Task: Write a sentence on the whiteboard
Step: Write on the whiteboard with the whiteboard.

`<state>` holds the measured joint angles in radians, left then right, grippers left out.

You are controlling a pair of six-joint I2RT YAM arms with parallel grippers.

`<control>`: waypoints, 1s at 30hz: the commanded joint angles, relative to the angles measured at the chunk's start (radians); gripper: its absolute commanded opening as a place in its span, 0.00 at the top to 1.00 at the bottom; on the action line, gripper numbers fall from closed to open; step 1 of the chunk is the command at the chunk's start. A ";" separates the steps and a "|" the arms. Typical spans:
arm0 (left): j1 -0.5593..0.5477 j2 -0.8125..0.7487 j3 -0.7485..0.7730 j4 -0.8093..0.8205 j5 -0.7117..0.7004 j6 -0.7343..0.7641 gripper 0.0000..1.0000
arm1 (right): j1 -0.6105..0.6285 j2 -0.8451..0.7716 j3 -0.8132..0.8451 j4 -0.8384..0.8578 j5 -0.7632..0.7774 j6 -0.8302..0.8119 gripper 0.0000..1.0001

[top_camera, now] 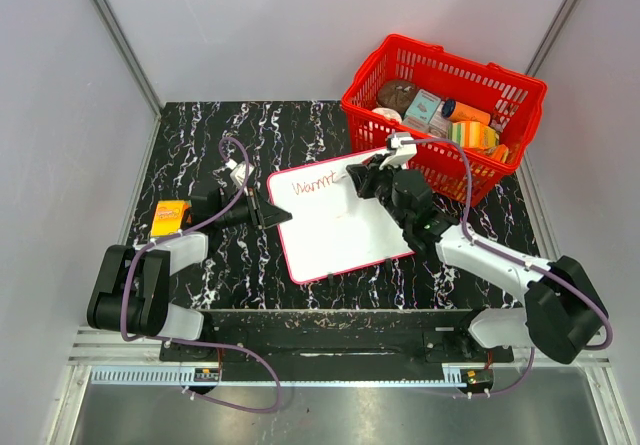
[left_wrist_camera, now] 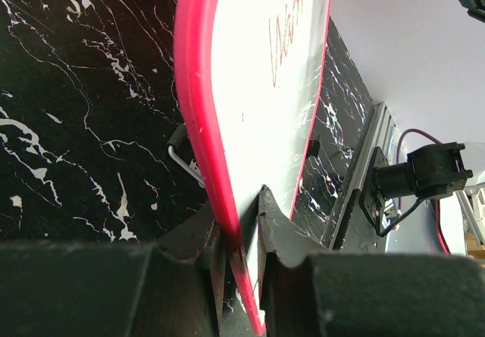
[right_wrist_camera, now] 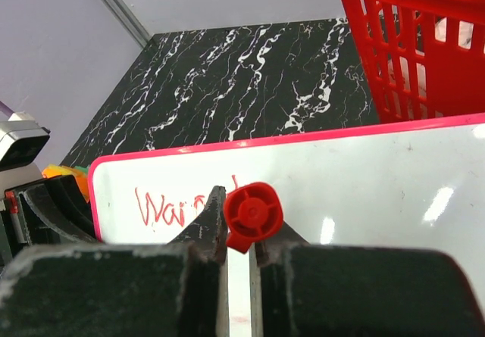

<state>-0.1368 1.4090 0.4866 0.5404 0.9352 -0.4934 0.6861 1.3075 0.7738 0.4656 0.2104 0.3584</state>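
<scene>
Gripping the whiteboard (top_camera: pixel 345 235) by its left edge, left fingers (left_wrist_camera: pixel 282 235) stood narrow; right fingers (right_wrist_camera: pixel 203 229) were clamped on a red marker (right_wrist_camera: pixel 252 214). Board stood tilted above the counter (top_camera: pixel 250 130), beside a red basket (top_camera: pixel 470 62); sentence (top_camera: pixel 318 183) read "Warmt".

White whiteboard (top_camera: pixel 340 235) with a red frame, red cursive sentence (top_camera: pixel 318 183); black worktop (top_camera: pixel 250 135) veined white like marble; red lattice basket (top_camera: pixel 470 61); red-capped marker (right_wrist_camera: pixel 252 216); orange packet (top_camera: pixel 170 215) at left
</scene>
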 commanded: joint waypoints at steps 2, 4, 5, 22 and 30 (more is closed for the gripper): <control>-0.021 0.007 0.006 -0.011 -0.128 0.180 1.00 | -0.008 -0.034 -0.022 -0.038 -0.009 0.004 1.00; -0.021 0.007 0.004 -0.011 -0.130 0.179 1.00 | -0.007 -0.036 -0.025 -0.039 -0.005 -0.001 1.00; -0.023 0.007 0.006 -0.011 -0.128 0.180 1.00 | -0.007 -0.039 -0.025 -0.039 0.000 -0.002 1.00; -0.021 0.007 0.006 -0.011 -0.130 0.181 1.00 | -0.010 -0.042 0.022 -0.042 0.067 -0.039 1.00; -0.021 0.007 0.006 -0.011 -0.128 0.181 1.00 | -0.013 -0.057 0.062 -0.002 0.060 -0.062 1.00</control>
<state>-0.1375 1.4090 0.4877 0.5400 0.9356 -0.4931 0.6857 1.2800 0.7712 0.4271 0.2268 0.3355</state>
